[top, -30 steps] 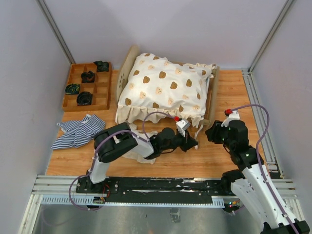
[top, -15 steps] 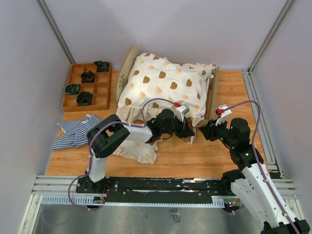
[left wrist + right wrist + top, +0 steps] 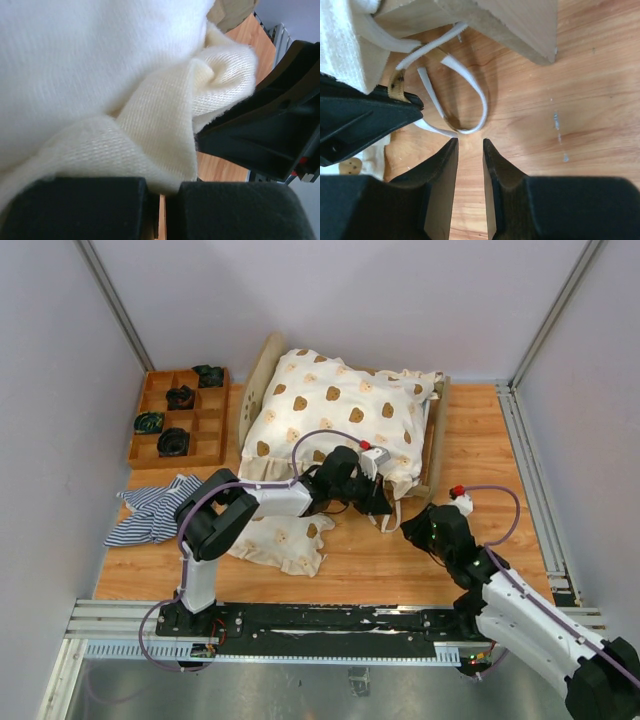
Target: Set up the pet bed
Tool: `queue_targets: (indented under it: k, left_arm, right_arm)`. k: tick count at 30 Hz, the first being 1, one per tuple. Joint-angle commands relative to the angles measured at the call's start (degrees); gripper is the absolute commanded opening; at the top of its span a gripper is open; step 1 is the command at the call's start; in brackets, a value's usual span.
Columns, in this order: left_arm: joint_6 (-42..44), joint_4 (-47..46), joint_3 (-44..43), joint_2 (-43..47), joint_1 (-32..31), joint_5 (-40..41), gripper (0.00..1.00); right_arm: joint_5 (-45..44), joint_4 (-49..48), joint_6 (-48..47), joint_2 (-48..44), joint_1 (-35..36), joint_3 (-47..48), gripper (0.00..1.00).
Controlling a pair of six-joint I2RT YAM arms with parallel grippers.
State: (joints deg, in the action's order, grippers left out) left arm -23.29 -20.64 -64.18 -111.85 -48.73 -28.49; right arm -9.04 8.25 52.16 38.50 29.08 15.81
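The pet bed (image 3: 437, 435) stands at the middle of the table (image 3: 475, 430), its arched headboard (image 3: 258, 375) upright at one end. It is thin plywood, so I judge it light and stiff, but apt to skid or tip if the cloth on it is tugged. The foot rim or a side rail looks the sound place to hold it.

The quilt (image 3: 335, 415) heaped over the bed is soft and limp (it will follow whichever corner is pulled) and is best pinched at its ruffled edge. The left gripper (image 3: 378, 502) is at the bed's near foot corner, jaws closed on a thin white tie. The right gripper (image 3: 418, 528) hovers just off the same corner, jaws drawn almost together on nothing, over loose white ties (image 3: 467, 82) trailing from the bed.

The quilt hides the mattress and most of the frame, and where the ties are sewn is covered. A small cushion (image 3: 280, 540) lies before the bed. Beyond the headboard end lie a striped cloth (image 3: 155, 512) and a tray (image 3: 178, 462). Whether that cloth belongs on this bed I cannot tell.
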Motion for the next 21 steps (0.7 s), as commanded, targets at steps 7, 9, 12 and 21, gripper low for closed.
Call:
queue_targets:
  k: [7, 9, 12, 21]
  left_arm:
    - [1.6, 3.1, -1.8, 0.0, 0.0, -1.3, 0.01]
    - [1.7, 3.1, -1.7, 0.1, 0.0, -1.1, 0.01]
    - [1.5, 3.2, -1.7, -0.2, 0.1, -1.2, 0.01]
    - [-0.2, 0.8, -0.7, -0.6, 0.1, -1.1, 0.01]
  right_arm:
    - [-13.0, -7.8, 16.4, 12.9, 5.8, 1.1, 0.3]
    - [-13.8, -8.0, 16.8, 15.2, 6.2, 1.9, 0.3]
    - [-14.8, -9.7, 17.2, 18.2, 6.2, 2.3, 0.3]
    - [-13.0, -13.0, 16.4, 22.5, 6.4, 2.7, 0.31]
